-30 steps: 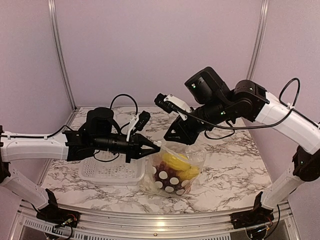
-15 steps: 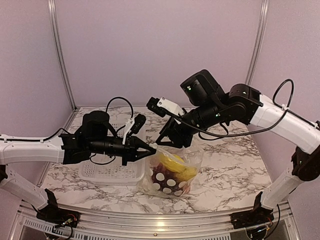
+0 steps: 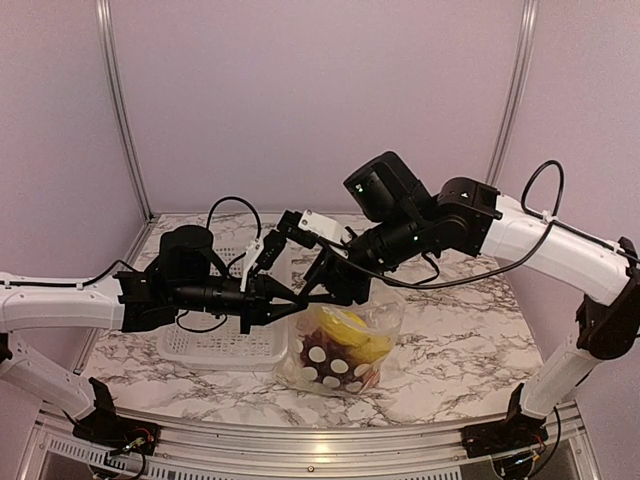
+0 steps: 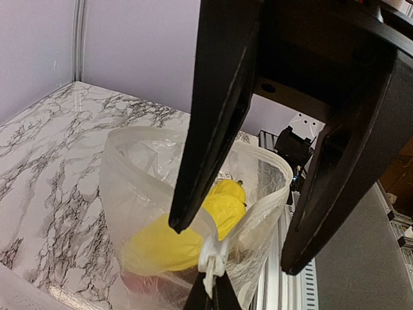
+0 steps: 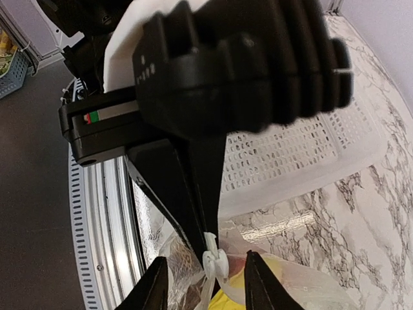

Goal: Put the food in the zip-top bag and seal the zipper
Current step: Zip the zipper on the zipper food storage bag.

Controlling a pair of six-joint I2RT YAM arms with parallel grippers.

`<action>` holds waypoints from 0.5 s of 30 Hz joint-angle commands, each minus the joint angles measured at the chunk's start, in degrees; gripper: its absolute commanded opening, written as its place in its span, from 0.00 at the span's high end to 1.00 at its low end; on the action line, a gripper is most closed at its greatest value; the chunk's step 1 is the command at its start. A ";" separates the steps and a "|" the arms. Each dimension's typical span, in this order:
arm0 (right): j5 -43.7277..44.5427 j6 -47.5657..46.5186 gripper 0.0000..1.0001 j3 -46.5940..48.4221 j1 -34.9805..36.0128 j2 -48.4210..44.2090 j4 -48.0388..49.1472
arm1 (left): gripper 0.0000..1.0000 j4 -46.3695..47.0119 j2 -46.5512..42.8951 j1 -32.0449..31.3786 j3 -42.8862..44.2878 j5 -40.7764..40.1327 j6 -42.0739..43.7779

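Observation:
The zip-top bag stands on the table with its mouth open and food inside: yellow banana pieces and dark purple grapes. My left gripper is shut on the bag's mouth edge, right beside the white zipper slider. In the left wrist view the left gripper shows at the bottom, under the slider. My right gripper is open, and its fingers stand either side of the slider without touching it. In the right wrist view the right gripper straddles the slider.
A white perforated basket sits left of the bag under the left arm; it also shows in the right wrist view. Marble tabletop lies right of the bag. The aluminium front rail runs along the near edge.
The right arm has swung left and down until its open fingers meet the left gripper's tip at the bag's mouth. The left gripper kept its hold and drifted slightly left.

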 commanded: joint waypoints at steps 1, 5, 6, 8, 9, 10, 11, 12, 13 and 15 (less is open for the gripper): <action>-1.20 -1.33 0.62 0.25 0.43 1.63 1.47 | 1.00 3.47 -2.67 0.29 -0.35 -0.74 0.02; -1.57 -2.17 0.67 0.74 0.43 3.01 0.60 | 1.00 3.32 -2.66 0.37 0.04 -0.82 0.27; -1.64 -2.31 0.68 1.08 0.45 3.46 0.02 | 1.00 3.24 -2.65 0.36 0.04 -0.89 0.36; -1.93 -2.28 0.71 1.70 0.45 4.09 -0.60 | 1.00 3.06 -2.67 0.46 0.14 -1.00 0.49; -2.03 -2.19 0.72 1.72 0.45 4.13 -0.59 | 1.00 2.97 -2.65 0.47 0.07 -1.04 0.54; -2.03 -2.05 0.73 1.72 0.44 4.03 -0.55 | 1.00 2.91 -2.61 0.51 0.04 -1.09 0.61; -2.06 -1.81 0.74 1.90 0.45 3.94 -0.55 | 1.00 2.86 -2.66 0.55 0.00 -1.17 0.66; -2.05 -1.67 0.74 2.16 0.43 3.85 -0.67 | 1.00 2.86 -2.57 0.56 -0.07 -1.20 0.67; -2.00 -1.71 0.74 2.42 0.45 3.76 -0.90 | 1.00 2.78 -2.54 0.61 -0.12 -1.26 0.69; -1.32 -1.73 0.74 2.72 0.44 3.52 -1.49 | 1.00 2.77 -2.57 0.65 -0.19 -1.36 0.72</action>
